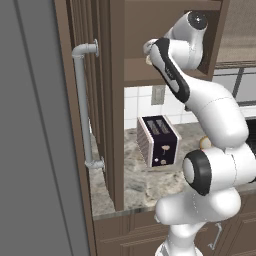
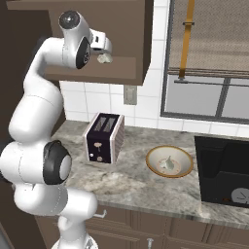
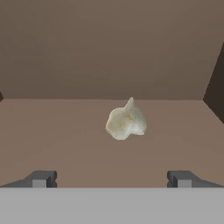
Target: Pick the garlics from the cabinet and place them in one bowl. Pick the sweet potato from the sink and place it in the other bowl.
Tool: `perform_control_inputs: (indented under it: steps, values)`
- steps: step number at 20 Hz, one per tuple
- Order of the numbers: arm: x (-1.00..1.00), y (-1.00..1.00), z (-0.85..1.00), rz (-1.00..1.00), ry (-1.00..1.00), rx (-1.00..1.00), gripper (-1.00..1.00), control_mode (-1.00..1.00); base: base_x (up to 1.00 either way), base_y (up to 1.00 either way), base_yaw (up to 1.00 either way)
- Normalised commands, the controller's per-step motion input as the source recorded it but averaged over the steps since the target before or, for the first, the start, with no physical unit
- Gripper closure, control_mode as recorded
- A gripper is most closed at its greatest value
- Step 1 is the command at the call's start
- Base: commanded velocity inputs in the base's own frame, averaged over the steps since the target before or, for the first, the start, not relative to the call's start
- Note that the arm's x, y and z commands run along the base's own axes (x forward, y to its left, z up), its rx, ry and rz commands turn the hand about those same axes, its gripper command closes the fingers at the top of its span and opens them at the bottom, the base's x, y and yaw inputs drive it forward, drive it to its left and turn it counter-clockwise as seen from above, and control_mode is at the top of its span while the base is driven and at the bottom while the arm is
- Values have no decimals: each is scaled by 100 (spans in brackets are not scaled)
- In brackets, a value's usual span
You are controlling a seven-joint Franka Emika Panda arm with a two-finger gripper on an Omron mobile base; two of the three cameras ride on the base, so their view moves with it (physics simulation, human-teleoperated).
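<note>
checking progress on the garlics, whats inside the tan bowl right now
One garlic lies inside the tan bowl on the counter. The other garlic sits on the cabinet shelf, ahead of the open tool. Only a small part of the bowl's inside is covered.

A brown cabinet point(image 3: 65, 131) shelf spans the hand view, with one off-white garlic point(image 3: 126, 121) at its centre. In the right base view, a speckled stone counter point(image 2: 131, 187) carries a toaster point(image 2: 103, 138) at centre-left and a tan bowl point(image 2: 169, 162) right of it.
</note>
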Motion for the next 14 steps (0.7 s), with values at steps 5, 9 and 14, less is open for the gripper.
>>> perform_control_inputs:
  steps: [5, 9, 14]
  values:
    - [38, -2, -21, 0, 0, 0, -100, -100, 0, 0, 0]
    - [37, 0, -9, 0, 1, 0, -100, -100, 0, 0, 0]
    - [49, -1, -5, 0, 4, 0, -100, -100, 0, 0, 0]
